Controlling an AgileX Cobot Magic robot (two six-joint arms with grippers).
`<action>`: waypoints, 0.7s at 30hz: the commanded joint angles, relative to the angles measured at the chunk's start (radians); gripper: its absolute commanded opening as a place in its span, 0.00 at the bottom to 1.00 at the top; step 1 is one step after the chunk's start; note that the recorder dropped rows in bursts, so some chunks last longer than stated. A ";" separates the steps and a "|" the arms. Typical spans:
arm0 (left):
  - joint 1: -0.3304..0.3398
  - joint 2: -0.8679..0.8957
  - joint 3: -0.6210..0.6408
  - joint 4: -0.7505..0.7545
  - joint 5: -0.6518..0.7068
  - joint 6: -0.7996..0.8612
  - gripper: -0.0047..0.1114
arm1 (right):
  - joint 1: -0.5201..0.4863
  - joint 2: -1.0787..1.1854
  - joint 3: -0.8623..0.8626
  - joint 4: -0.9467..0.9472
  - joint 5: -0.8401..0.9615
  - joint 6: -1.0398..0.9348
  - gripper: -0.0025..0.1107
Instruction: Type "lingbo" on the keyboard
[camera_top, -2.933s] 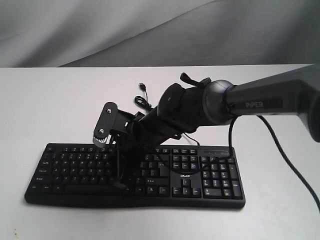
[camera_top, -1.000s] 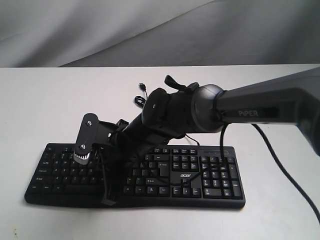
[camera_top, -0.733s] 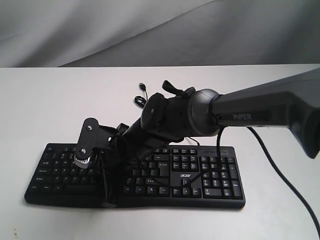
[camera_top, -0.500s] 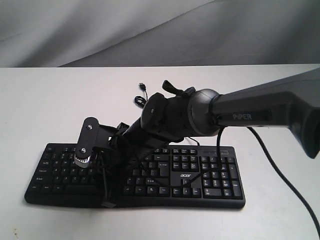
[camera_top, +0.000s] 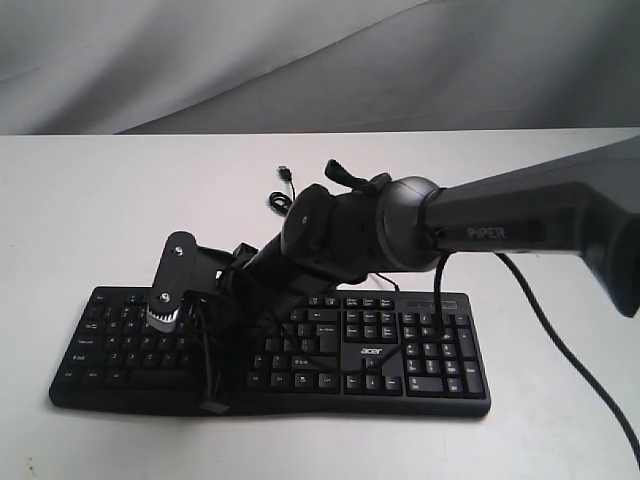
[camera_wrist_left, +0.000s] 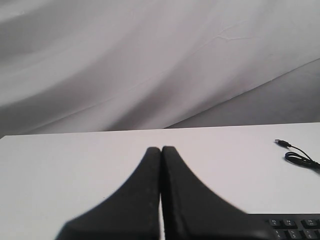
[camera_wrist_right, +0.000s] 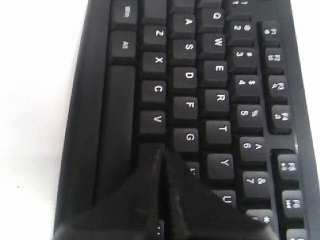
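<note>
The black keyboard (camera_top: 425, 352) with white legends and an "acer" logo lies across the front of the white table. My right arm reaches over its middle, and the right gripper (camera_top: 212, 398) points down at the left-centre keys near the front edge. In the right wrist view the right gripper (camera_wrist_right: 161, 151) is shut with nothing held, its tip over the key just past V, below G, on the keyboard (camera_wrist_right: 190, 75). Whether it touches the key is unclear. The left gripper (camera_wrist_left: 161, 148) is shut and empty above bare table, with a keyboard (camera_wrist_left: 295, 228) corner beside it.
The keyboard's thin USB cable (camera_top: 284, 192) lies coiled and unplugged behind the keyboard, and the cable (camera_wrist_left: 298, 155) also shows in the left wrist view. The right arm's own black cable (camera_top: 570, 335) trails over the table at the right. Grey cloth (camera_top: 200, 60) hangs behind.
Since 2.9 s ago my right gripper has moved left along the keyboard and nearer its front edge. Over the last second it has barely shifted.
</note>
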 joint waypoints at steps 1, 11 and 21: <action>-0.007 -0.005 0.005 0.000 -0.009 -0.002 0.04 | 0.014 -0.016 -0.019 0.001 -0.029 0.001 0.02; -0.007 -0.005 0.005 0.000 -0.009 -0.002 0.04 | 0.014 0.076 -0.139 0.002 0.032 0.031 0.02; -0.007 -0.005 0.005 0.000 -0.009 -0.002 0.04 | 0.012 0.082 -0.139 -0.007 0.021 0.035 0.02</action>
